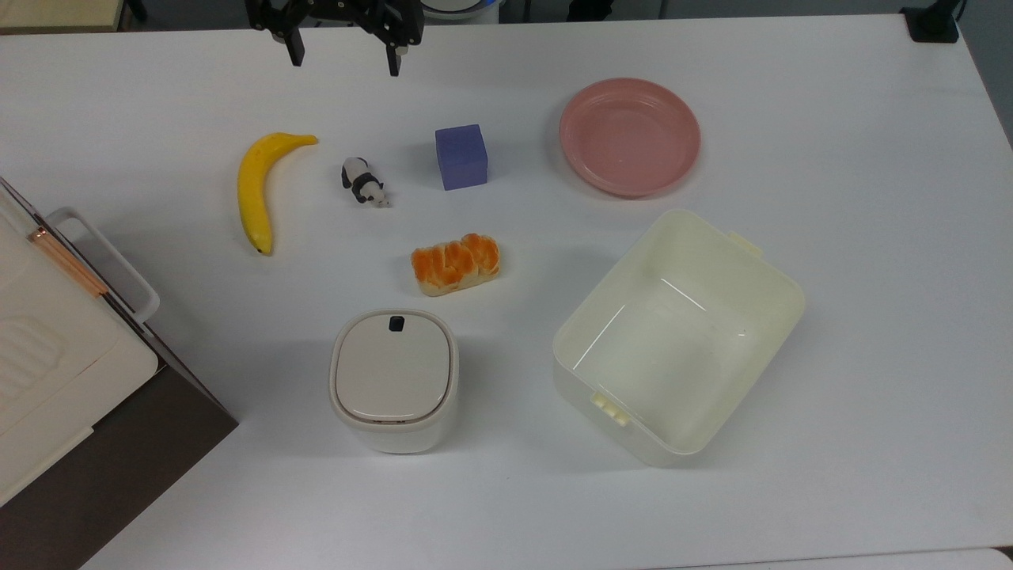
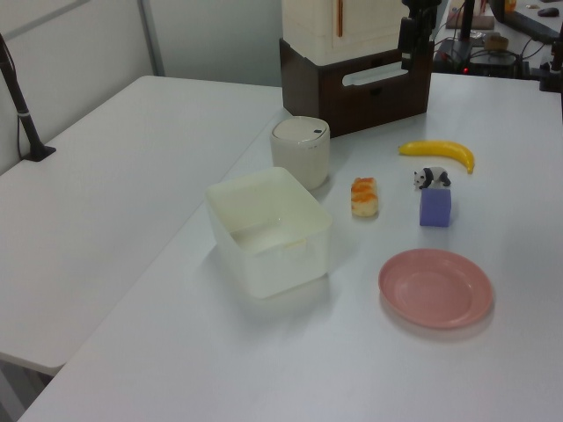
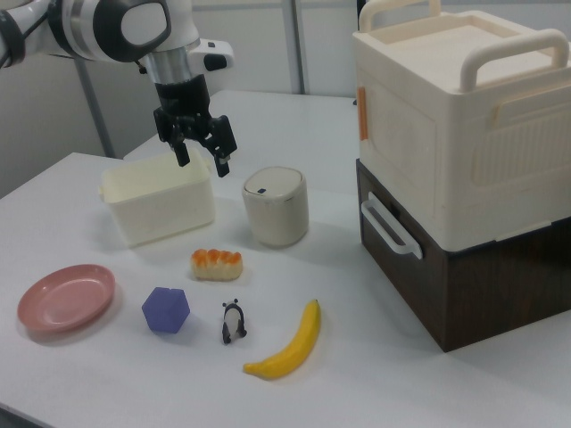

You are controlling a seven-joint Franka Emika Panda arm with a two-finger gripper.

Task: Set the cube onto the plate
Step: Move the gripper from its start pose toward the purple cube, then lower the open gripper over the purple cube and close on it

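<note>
Blue-purple cube (image 1: 460, 156): resting on the white table (image 1: 870, 237), apart from all other items; nothing grips it.
Cube, other views: left view (image 2: 435, 207); right view (image 3: 166, 309).
Plate (image 1: 630, 135): pink, round, nothing on it; on the top view's right of the cube, near it but with bare table between.
Plate, other views: left view (image 2: 435, 287); right view (image 3: 67, 297).
Panda (image 1: 362, 181): small black-and-white figure, near the cube on the top view's left, not touching.
Banana (image 1: 259, 188): yellow, lying flat, beyond the panda on the top view's left.
Bread (image 1: 455, 264): orange-topped piece, below the cube in the top view, apart from it.
Bin (image 1: 393, 378): cream, lidded, below the bread in the top view.
Tub (image 1: 716, 245): cream, rectangular, open-topped, nothing inside; below the plate in the top view, close to its rim but apart.
Boxes (image 3: 464, 152): cream handled case stacked on a dark brown box, at the right view's right.
Obstructions: the table between cube and plate is bare.
Gripper (image 1: 343, 62): at the top view's upper edge, above the panda and banana, well apart from the cube.
Gripper, right view (image 3: 202, 160): raised above the table in front of the tub, pointing down.
Fingers (image 1: 296, 49): black, spread wide apart, holding nothing.
Arm (image 3: 125, 31): white, entering from the right view's upper left, wrist vertical.
</note>
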